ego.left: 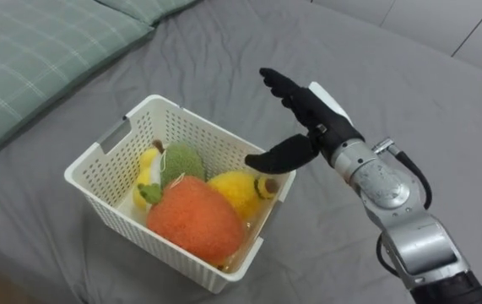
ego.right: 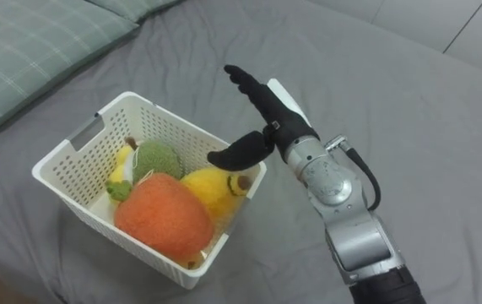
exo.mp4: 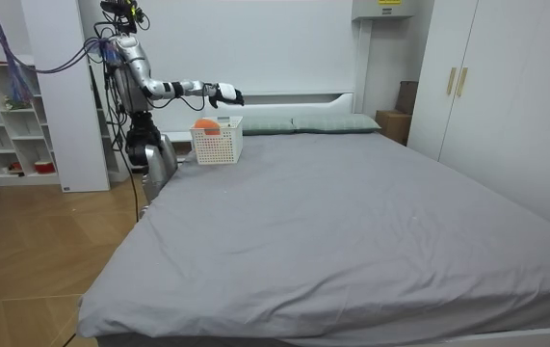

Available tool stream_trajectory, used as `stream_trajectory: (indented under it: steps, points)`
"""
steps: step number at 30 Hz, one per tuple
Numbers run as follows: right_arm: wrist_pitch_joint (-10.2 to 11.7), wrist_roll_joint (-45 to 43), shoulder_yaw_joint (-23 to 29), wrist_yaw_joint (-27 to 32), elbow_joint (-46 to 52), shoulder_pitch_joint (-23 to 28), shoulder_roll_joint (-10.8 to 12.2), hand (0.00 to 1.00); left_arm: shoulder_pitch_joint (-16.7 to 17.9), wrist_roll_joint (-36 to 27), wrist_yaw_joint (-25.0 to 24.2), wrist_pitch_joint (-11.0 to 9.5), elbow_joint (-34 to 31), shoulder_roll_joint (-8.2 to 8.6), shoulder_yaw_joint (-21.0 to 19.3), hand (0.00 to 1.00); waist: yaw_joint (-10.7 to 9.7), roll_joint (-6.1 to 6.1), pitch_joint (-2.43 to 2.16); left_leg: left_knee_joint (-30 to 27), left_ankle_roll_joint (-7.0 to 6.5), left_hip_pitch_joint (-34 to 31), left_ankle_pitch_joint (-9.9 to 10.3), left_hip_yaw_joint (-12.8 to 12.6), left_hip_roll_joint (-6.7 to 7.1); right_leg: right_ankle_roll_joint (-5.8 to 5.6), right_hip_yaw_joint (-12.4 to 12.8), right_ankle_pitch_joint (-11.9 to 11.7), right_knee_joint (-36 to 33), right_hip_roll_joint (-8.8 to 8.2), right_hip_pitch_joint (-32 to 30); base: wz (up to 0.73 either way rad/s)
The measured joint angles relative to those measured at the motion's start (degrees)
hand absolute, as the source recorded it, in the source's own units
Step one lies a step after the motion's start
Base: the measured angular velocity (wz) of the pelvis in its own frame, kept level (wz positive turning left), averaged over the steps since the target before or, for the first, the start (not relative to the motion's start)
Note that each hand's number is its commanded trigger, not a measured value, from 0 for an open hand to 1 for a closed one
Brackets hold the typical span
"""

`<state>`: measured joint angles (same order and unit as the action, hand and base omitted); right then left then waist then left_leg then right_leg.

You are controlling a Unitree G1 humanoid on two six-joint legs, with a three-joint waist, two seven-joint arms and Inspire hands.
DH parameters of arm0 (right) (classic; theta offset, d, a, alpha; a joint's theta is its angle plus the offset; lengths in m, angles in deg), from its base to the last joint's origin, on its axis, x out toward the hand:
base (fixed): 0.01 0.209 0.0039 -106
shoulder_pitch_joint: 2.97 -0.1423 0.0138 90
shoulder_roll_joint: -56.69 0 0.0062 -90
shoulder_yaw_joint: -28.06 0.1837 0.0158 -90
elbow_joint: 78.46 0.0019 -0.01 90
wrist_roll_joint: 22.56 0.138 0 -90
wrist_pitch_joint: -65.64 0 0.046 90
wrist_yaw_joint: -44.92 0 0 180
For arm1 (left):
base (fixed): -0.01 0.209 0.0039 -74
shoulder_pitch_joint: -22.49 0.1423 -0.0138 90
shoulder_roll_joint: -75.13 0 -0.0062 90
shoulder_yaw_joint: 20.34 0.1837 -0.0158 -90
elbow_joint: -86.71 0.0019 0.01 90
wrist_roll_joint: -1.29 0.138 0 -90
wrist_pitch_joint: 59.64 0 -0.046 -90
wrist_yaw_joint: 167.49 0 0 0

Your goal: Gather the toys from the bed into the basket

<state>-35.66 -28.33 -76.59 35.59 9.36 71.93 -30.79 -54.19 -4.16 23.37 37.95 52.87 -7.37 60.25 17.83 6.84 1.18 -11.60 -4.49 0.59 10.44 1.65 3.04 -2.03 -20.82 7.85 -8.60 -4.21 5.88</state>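
spread and empty above the basket point(ego.left: 112, 215) rim, the right hand point(ego.left: 308, 116) probably needed lifting clear without nudging the toys point(ego.left: 194, 218).

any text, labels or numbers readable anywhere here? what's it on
No text can be read anywhere.
White basket: no print on its walls.
Plush toys: no labels showing.
Right hand: no readable marking.
Yellow patch at the room view's top edge: too small to read.

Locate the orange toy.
Left eye view: the orange toy lies in the white basket on the bed, beside the yellow toy, left of the right hand.
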Motion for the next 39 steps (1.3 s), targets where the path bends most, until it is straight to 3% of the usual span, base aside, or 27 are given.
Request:
stream_trajectory:
  steps: [8,13,17,21,23,27,33,36,39]
  points:
    - [0.08,0.85,0.77,0.91,-0.13,0.00,-0.68,0.00,-0.01,-0.11,-0.20,0.66,-0.39,-0.09,-2.06,0.00,-0.94,0.10,-0.60,-0.08,0.01,-0.08,-0.01,0.00,0.00,0.00,0.05,0.00,-0.02,-0.02,0.02,0.00]
    - [0.73,6.14,3.39,3.42,0.00,0.15,-0.70,0.00,0.21,-1.76,0.03,0.56,-1.74,0.11,-1.59,0.00,-2.56,-0.84,-0.80,-0.49,0.00,0.55,-0.01,-1.24,-0.23,0.01,1.01,-0.01,-0.04,-0.02,-0.01,-0.08]
    - [2.31,13.49,8.13,5.15,3.40,2.03,-0.80,0.00,0.67,-1.31,0.35,-0.73,-1.71,0.28,-1.82,0.00,-5.82,-2.33,-0.68,0.29,-0.01,1.06,0.00,-2.41,-0.41,0.01,2.59,0.00,-0.14,0.05,-0.22,-0.16]
    - [5.05,21.22,14.09,7.22,3.49,4.63,-1.12,0.00,1.51,-1.19,0.21,-2.91,-1.26,0.76,-2.53,0.00,-8.92,-3.66,-1.14,1.14,-0.03,2.23,0.02,-3.73,-0.50,0.01,3.73,-0.01,-0.05,0.14,0.40,-0.18]
    - [5.58,24.05,16.39,8.46,3.50,5.45,-1.12,0.00,1.68,-1.32,0.13,-3.45,-0.97,0.97,-2.72,0.00,-10.42,-4.12,-1.01,1.48,-0.03,2.88,0.02,-4.63,-0.66,0.01,4.47,-0.01,-0.05,0.22,0.51,-0.20]
    - [7.16,32.55,21.49,11.78,3.49,7.85,-1.17,0.00,2.36,-1.29,0.19,-4.38,-1.06,1.06,-2.68,0.00,-13.53,-4.25,-1.18,2.02,0.03,3.18,0.06,-6.13,-1.00,0.04,5.83,-0.03,-0.21,0.48,-0.03,-0.19]
    - [8.29,38.34,26.61,16.36,2.95,10.84,-1.17,0.00,2.46,-1.97,0.60,-5.45,-1.03,1.18,-2.63,0.00,-17.68,-4.32,-1.21,2.16,0.10,3.02,0.15,-7.57,-1.29,0.19,7.36,-0.12,-0.30,0.79,-0.82,-0.11]
    - [9.64,42.14,27.99,17.23,0.16,12.59,-1.44,0.00,2.86,-1.95,1.50,-5.17,-0.94,1.24,-2.09,0.00,-19.06,-4.33,-1.26,2.17,0.14,3.18,0.23,-7.91,-1.38,0.27,8.11,-0.17,-0.34,0.95,-0.93,-0.10]
    - [9.64,43.79,28.04,18.63,-3.53,15.52,-1.44,0.00,2.81,-1.99,1.65,-4.89,-0.86,1.24,-1.55,0.00,-19.58,-4.46,-1.20,2.07,0.13,3.24,0.23,-8.45,-1.41,0.28,8.60,-0.18,-0.36,0.98,-1.04,-0.06]
